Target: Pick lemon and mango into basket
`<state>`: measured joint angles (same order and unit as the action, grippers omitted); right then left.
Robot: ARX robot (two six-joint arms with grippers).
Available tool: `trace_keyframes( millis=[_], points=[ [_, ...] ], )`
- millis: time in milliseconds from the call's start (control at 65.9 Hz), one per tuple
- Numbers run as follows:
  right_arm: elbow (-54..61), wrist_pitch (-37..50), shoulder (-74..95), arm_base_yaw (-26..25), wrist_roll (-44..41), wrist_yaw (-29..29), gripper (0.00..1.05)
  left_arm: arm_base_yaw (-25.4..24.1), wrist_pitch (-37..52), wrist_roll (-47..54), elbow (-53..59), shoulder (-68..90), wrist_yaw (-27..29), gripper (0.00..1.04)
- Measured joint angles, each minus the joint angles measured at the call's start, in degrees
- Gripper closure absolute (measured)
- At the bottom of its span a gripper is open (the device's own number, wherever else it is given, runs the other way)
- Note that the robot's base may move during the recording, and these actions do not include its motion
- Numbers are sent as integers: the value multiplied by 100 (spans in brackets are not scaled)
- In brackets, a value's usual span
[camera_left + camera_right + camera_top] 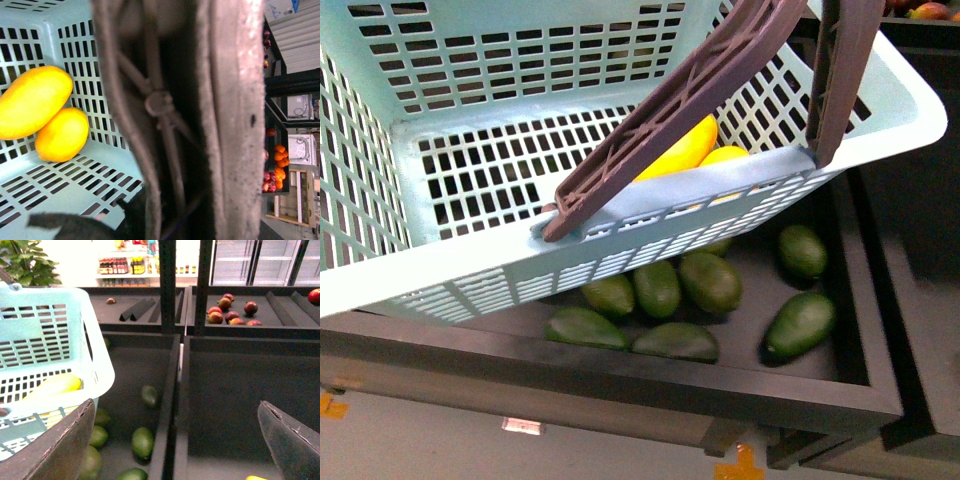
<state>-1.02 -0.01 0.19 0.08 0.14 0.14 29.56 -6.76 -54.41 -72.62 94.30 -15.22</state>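
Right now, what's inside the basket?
The basket holds two yellow fruits lying against each other on its slotted floor: a longer mango and a rounder lemon. The brown handles cover part of the floor in both views, so anything under them can't be seen.

Even, bright overhead light in the front view; the light aqua slotted plastic basket (pixel 470 120) looks washed out. The left wrist view's foreground is blurred; the right wrist view's background glares white
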Motion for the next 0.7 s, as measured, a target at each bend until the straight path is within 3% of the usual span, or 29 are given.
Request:
trace_keyframes(
  millis=[698],
  points=[
    [0, -7, 2, 0, 4, -7, 9, 0, 0, 9, 0, 0, 17, 91]
  ],
)
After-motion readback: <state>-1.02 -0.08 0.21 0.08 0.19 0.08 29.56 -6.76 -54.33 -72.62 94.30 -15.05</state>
